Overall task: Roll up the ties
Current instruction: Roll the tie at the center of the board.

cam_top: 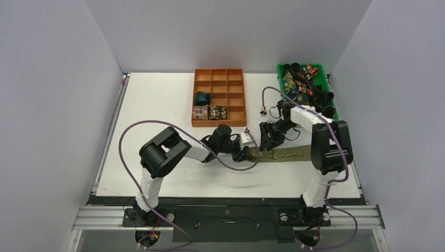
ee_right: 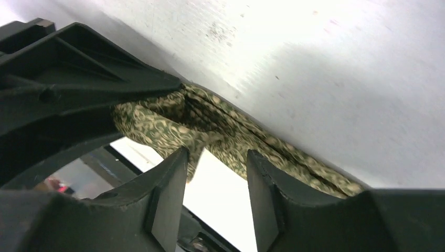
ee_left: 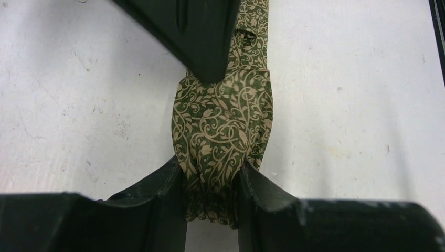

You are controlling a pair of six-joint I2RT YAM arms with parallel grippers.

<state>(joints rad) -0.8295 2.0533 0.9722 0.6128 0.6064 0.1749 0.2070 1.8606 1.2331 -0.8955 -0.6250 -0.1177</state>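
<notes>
Left pincer: my left pincer is clamped on the bunched end of the olive-gold vine-patterned fabric necktie; a finger presses the cloth from either side, right down low over the counter

Right pincer: my right pincer stands apart, a clear gap between its fingers; the cloth lies just beyond the fingertips; in the left wrist view one of its black fingers hangs over the strip just behind the bunched end; whether it touches I cannot tell

Necktie: flat on the white counter, running from my left pincer out towards the right arm's side; the gripped end is puffed and folded over, the rest a flat strip

Organiser: orange wooden compartment tray at the far middle of the counter; a dark teal coil, a multicolour floral coil and a dark flecked coil each sit in their own compartment

Bin: green plastic bin at the far right; loose patterned ties heaped inside
</notes>
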